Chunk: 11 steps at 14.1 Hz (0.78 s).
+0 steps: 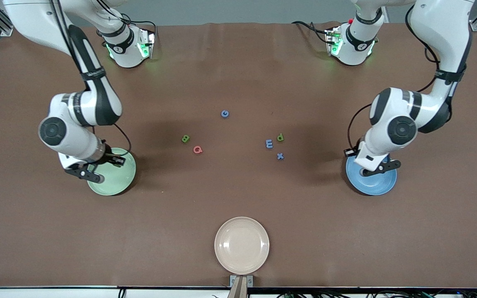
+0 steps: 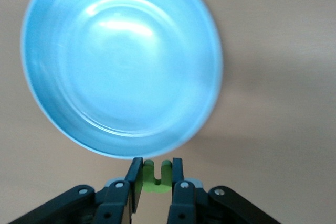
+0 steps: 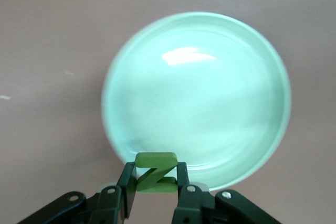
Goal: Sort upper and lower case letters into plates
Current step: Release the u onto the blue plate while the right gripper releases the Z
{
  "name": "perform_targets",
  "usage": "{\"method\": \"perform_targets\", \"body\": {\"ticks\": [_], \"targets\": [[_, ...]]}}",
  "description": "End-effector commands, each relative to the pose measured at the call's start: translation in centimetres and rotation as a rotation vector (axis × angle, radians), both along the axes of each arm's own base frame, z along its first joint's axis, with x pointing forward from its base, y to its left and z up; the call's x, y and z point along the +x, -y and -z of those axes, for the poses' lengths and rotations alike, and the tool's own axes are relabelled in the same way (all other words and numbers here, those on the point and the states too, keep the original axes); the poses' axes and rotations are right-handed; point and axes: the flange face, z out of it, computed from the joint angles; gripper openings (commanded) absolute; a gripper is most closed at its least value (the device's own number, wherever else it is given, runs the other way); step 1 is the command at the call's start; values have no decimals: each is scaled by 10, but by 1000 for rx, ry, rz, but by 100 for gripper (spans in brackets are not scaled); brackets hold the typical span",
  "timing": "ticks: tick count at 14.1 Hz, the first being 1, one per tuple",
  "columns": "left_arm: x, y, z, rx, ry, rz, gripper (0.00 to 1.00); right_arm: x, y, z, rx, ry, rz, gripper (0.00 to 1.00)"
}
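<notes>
Both arms carry loads. My left gripper [image 2: 156, 178] pinches a green u [image 2: 157, 177] over the blue plate [image 1: 381, 188] near the left arm's edge. My right gripper [image 3: 156, 182] clamps a green Z [image 3: 155, 172] over the green plate [image 1: 118, 182]. I judge both sit over the rims: centre first, lower, then release.

Below the left gripper's [image 2: 155, 182] jaws the blue plate [image 2: 63, 103] looks glossy, smooth plastic with bright glints, as does the light green plate [image 3: 252, 145] under the right gripper's [image 3: 156, 184] jaws, while the brown table cover [image 1: 346, 231] is matt.
</notes>
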Motion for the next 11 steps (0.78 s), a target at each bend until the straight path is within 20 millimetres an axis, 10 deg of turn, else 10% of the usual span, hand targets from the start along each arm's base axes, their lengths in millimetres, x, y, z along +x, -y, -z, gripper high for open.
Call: {"method": "perform_targets", "body": {"ticks": [1, 11], "targets": [[-7, -34, 8, 36, 30, 72, 8, -25, -2, 11, 4, 19, -29, 1], [6, -95, 62, 20, 145, 162, 11, -31, 29, 70, -2, -17, -38, 10]]}}
